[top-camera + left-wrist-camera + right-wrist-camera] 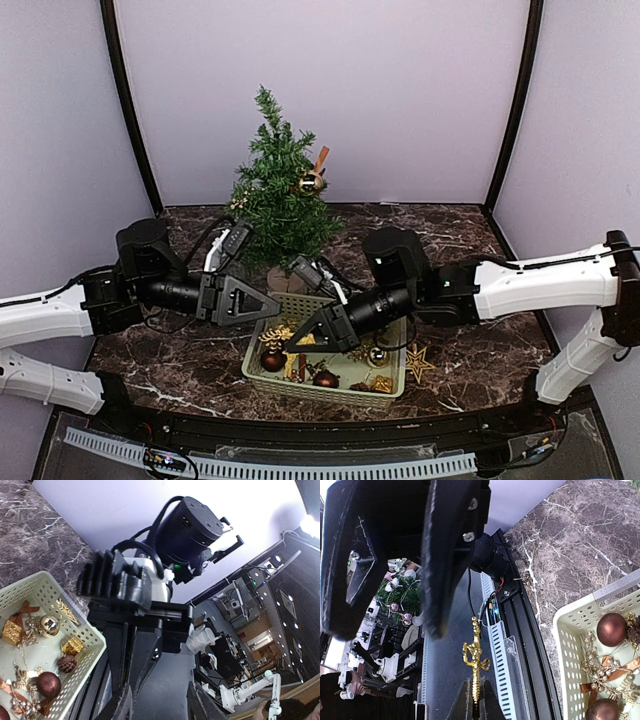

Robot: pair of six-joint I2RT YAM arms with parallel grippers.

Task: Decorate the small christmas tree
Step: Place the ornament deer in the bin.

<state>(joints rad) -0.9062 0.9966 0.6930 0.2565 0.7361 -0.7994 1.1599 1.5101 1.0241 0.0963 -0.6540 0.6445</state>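
Closest to us, in the right wrist view, is a thin gold ornament [476,657] seen edge-on. The right gripper [476,702] has its fingers nipped shut on the lower end. It is held out toward the left gripper [160,707], whose fingers stand well apart with nothing between them.

The small christmas tree [280,190] stands upright at the back of the table [460,240], behind the basket [320,392] and taller than it. The arms hide only the right edge of its foot. One ribboned ball [309,184] already hangs on its right side.

We judge the tree to be light and likely to tip on its small base. Its branches look bristly and springy, so they will bend under a push. We would not clamp the needles. We would steady it low on the trunk if needed and slip the hanging loops over the outer branch tips.

The pale slotted basket sits just in front of the tree. It holds dark red balls [273,360], a shiny gold ball [49,625], a small gold gift box [73,645], a pine cone [65,663] and gold sprigs. A gold star [417,362] lies on the table just beside its right wall.
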